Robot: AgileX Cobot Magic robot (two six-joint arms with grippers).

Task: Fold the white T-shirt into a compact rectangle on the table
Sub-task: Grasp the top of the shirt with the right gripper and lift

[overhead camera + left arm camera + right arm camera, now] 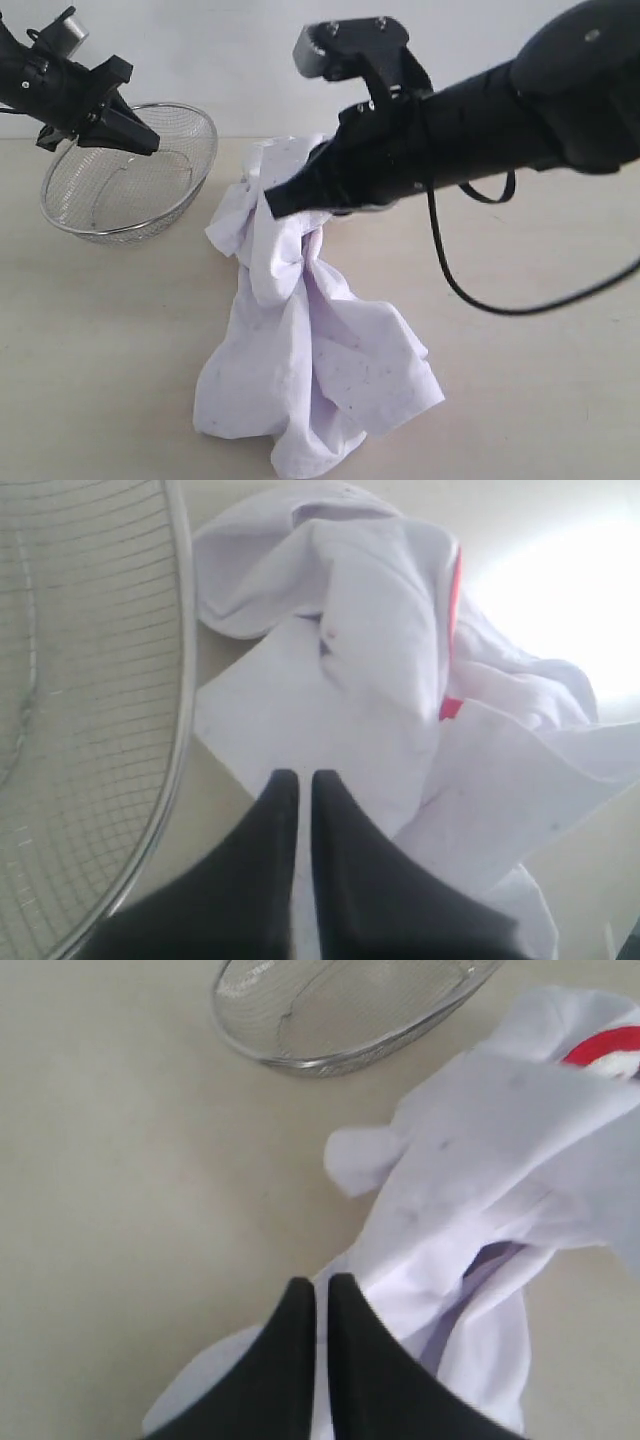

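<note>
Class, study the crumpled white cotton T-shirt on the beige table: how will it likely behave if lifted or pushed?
The white cotton T-shirt lies in soft folds, so it would probably hang limp when lifted. Its thin-looking fabric suggests it is light. Pushed across the matte beige table, it would likely bunch rather than slide whole.

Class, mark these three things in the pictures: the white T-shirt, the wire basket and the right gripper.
white T-shirt (330, 370): exterior view, on its crumpled lower part.
wire basket (130, 185): exterior view, on its mesh wall.
right gripper (317, 1286): right wrist view, between its shut fingertips.
</note>
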